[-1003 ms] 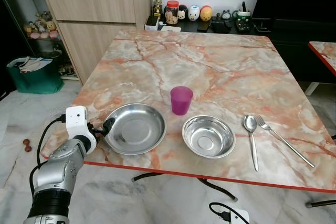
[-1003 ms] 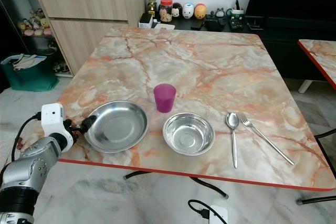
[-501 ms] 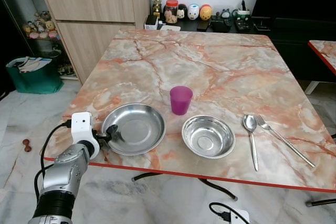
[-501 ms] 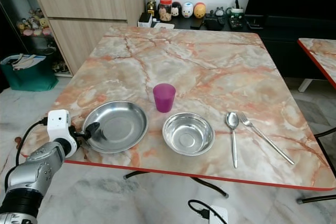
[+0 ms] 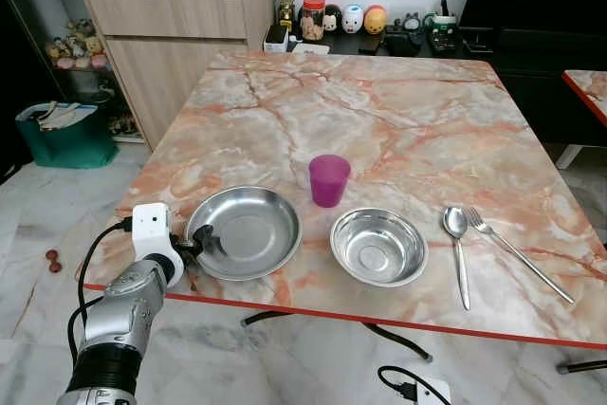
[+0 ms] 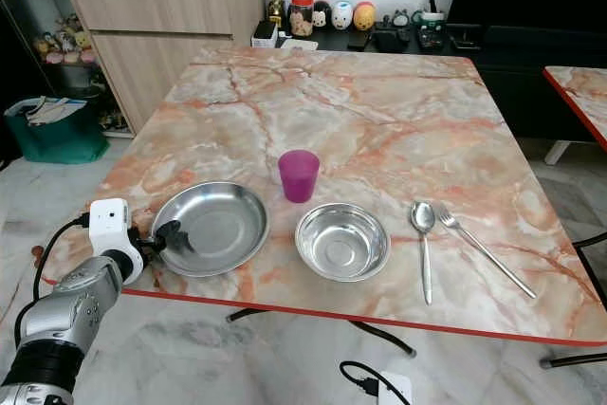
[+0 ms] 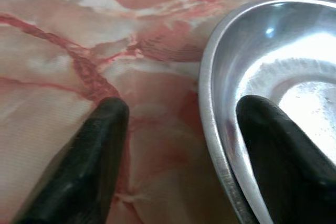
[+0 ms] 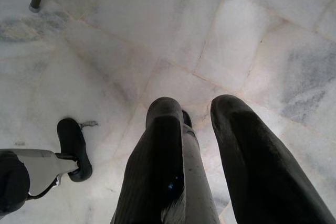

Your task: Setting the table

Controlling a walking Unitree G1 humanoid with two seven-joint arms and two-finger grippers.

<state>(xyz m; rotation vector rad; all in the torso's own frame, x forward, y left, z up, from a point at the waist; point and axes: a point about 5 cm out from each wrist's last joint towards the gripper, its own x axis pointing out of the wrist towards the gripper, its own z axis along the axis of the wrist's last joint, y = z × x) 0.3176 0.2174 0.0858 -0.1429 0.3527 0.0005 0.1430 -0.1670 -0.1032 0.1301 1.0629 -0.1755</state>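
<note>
A wide steel plate [image 5: 254, 227] lies near the front left of the marble table [image 5: 398, 111]. My left gripper [image 5: 197, 242] stands open at the plate's left rim. In the left wrist view one finger [image 7: 278, 156] is inside the plate [image 7: 294, 82] and the other finger [image 7: 84, 166] is outside on the marble. A purple cup [image 5: 329, 180] stands behind a steel bowl [image 5: 377, 247]. To the bowl's right a spoon [image 5: 457, 239] and a fork [image 5: 517, 255] lie side by side. My right gripper [image 8: 197, 129] hangs idle over the floor, its fingers close together with nothing between them.
A wooden cabinet [image 5: 171, 35] stands past the table's far left corner, with a green bag [image 5: 62, 135] on the floor beside it. Jars and figurines [image 5: 341, 21] line a low shelf behind the table. A second table's corner [image 5: 590, 92] juts in at the right.
My left arm has shifted a little to the right, bringing the gripper closer onto the plate's rim. Since half a second ago it has hardly moved. The dishes have stayed put.
</note>
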